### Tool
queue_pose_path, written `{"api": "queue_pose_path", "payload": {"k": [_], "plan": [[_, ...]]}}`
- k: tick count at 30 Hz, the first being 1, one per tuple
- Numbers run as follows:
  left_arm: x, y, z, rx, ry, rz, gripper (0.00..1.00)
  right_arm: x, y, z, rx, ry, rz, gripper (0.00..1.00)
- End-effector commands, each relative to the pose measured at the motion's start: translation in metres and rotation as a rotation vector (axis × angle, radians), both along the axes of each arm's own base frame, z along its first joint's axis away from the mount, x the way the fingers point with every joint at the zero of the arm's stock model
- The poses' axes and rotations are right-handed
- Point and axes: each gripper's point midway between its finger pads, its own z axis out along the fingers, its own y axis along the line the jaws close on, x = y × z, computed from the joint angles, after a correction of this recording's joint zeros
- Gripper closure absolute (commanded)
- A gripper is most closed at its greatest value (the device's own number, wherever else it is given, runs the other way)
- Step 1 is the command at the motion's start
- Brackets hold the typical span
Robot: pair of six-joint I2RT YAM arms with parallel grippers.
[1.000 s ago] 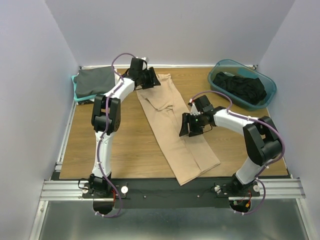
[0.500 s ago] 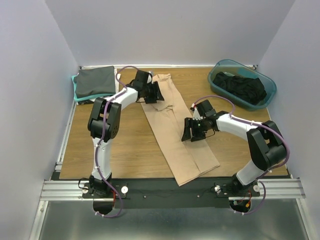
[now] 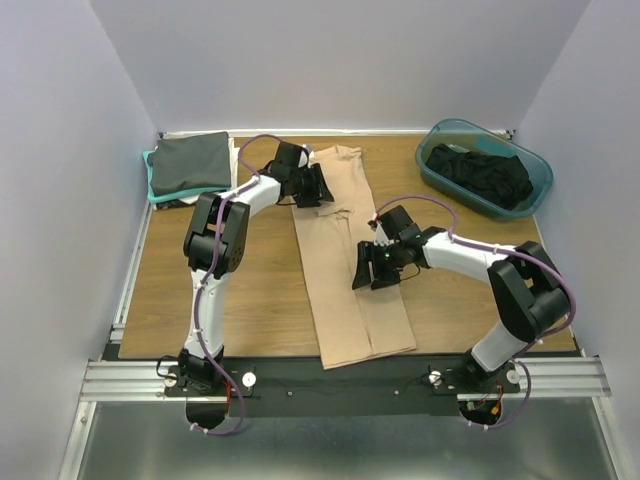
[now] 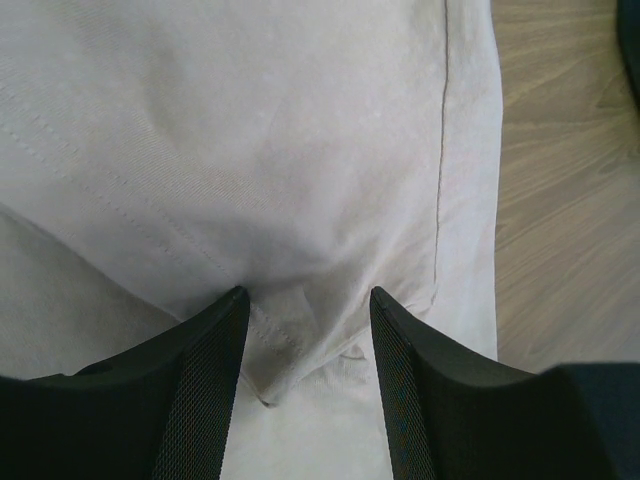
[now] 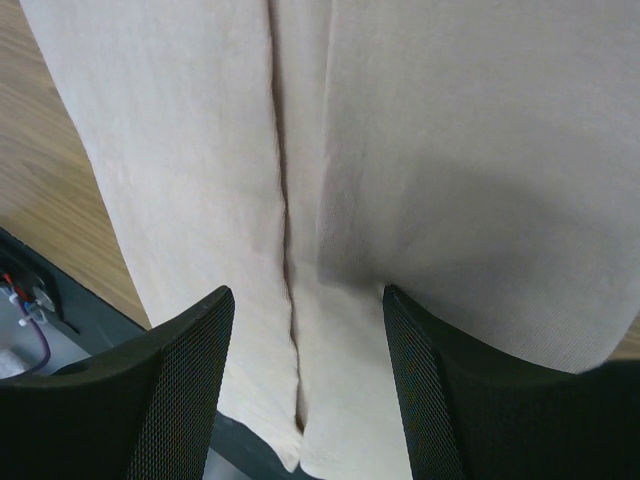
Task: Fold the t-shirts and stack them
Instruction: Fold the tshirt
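The tan t-shirt point(image 3: 340, 270) lies folded into a long narrow strip, running from the far middle of the table to its near edge. My left gripper point(image 3: 318, 188) is open at the strip's far end, jaws astride a stitched fold of the cloth point(image 4: 250, 150). My right gripper point(image 3: 362, 270) is open over the strip's middle, jaws astride the lengthwise fold line point(image 5: 450, 120). A folded dark grey shirt point(image 3: 190, 162) lies on a teal one point(image 3: 152, 182) at the far left. Black shirts point(image 3: 480, 172) fill the tub.
The teal plastic tub point(image 3: 432, 178) stands at the far right corner. The wooden table point(image 3: 250, 290) shows bare on both sides of the strip. The black front rail point(image 3: 330, 385) runs along the near edge and shows in the right wrist view point(image 5: 30, 300).
The strip's near end has swung left, so the tan shirt now lies nearly straight. My right gripper moved slightly toward the near edge; my left gripper shifted slightly right at the far end.
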Motion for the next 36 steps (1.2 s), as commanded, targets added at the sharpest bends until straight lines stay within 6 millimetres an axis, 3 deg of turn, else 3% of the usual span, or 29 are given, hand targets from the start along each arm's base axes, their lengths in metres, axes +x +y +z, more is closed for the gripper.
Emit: {"api": "queue_pose_path", "payload": {"k": [1, 10, 17, 20, 25, 26, 27, 28, 30, 32, 33, 35, 36], "plan": [[0.012, -0.004, -0.021, 0.012, 0.002, -0.027, 0.40, -0.018, 0.003, -0.019, -0.056, 0.097, 0.002, 0.31], [0.030, -0.016, -0.025, -0.015, -0.034, -0.067, 0.40, -0.007, 0.026, -0.014, -0.042, 0.088, 0.011, 0.31], [0.051, -0.029, -0.010, -0.048, -0.115, -0.108, 0.40, 0.000, 0.032, -0.004, -0.021, 0.071, 0.010, 0.32], [0.061, -0.034, 0.019, -0.078, -0.188, -0.116, 0.39, 0.006, 0.035, 0.011, 0.000, 0.039, -0.002, 0.31], [0.067, -0.038, 0.087, -0.112, -0.316, -0.134, 0.39, 0.006, 0.032, 0.041, 0.017, -0.004, -0.031, 0.31], [0.062, -0.036, 0.090, -0.104, -0.321, -0.139, 0.39, 0.002, 0.027, 0.042, 0.002, 0.003, -0.039, 0.31], [0.058, -0.034, 0.115, -0.108, -0.362, -0.139, 0.39, 0.000, 0.024, 0.044, -0.005, 0.004, -0.043, 0.31], [0.047, -0.028, 0.128, -0.093, -0.381, -0.136, 0.39, -0.005, 0.018, 0.046, -0.020, 0.007, -0.051, 0.31], [0.032, -0.020, 0.137, -0.071, -0.391, -0.125, 0.39, -0.012, 0.011, 0.045, -0.036, 0.016, -0.061, 0.31], [0.016, -0.007, 0.138, -0.040, -0.382, -0.092, 0.39, -0.021, 0.004, 0.046, -0.051, 0.018, -0.070, 0.32], [-0.007, 0.003, 0.135, -0.023, -0.357, -0.082, 0.39, -0.031, -0.001, 0.040, -0.072, 0.039, -0.075, 0.32], [-0.030, 0.014, 0.125, 0.012, -0.329, -0.059, 0.39, -0.043, -0.004, 0.037, -0.082, 0.052, -0.081, 0.34], [-0.057, 0.022, 0.113, 0.036, -0.298, -0.059, 0.40, -0.056, -0.008, 0.029, -0.107, 0.079, -0.082, 0.34]]}}
